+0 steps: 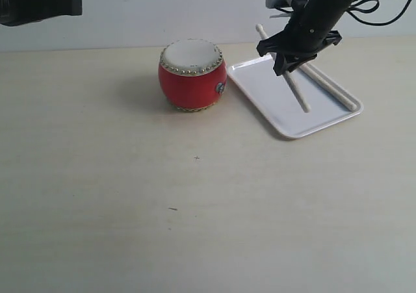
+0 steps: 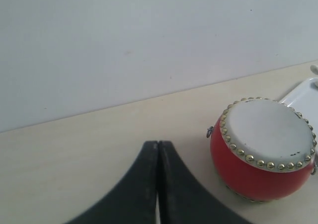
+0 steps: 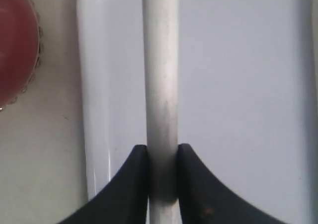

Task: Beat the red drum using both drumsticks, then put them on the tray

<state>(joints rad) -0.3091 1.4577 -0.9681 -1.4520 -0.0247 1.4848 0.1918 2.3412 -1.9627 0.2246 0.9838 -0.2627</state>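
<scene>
The red drum (image 1: 192, 75) is standing upright on the surface (image 1: 195, 195), to the left of the tray (image 1: 273, 104) in the exterior view, near it but not touching it. The right claw (image 1: 286, 67) is gripping the held drumstick (image 1: 298, 93) partway along its length, both fingers (image 3: 136, 184) pressing against the shaft. The stick is slanting down over the tray. Its lower tip is over the tray floor (contact cannot be told), and its upper end is projecting past the far rim. The second drumstick (image 1: 335, 90) is lying flat in the tray, just beside the claw and close to the tray's outer rim. The left claw (image 2: 158, 147) is hanging well apart from the tray, its fingers pressed together on nothing. The placing step appears to be under way, so the hazards are arising at the release. If the claw is opening while the stick is slanting, the raised end is likely dropping and bouncing, and a round shaft could be rolling over the low rim. If too much length is overhanging the far rim, the stick could be pivoting out. Spreading fingers could be nudging the second drumstick over its rim, and pressing the lower tip down could be shifting the light tray.
</scene>
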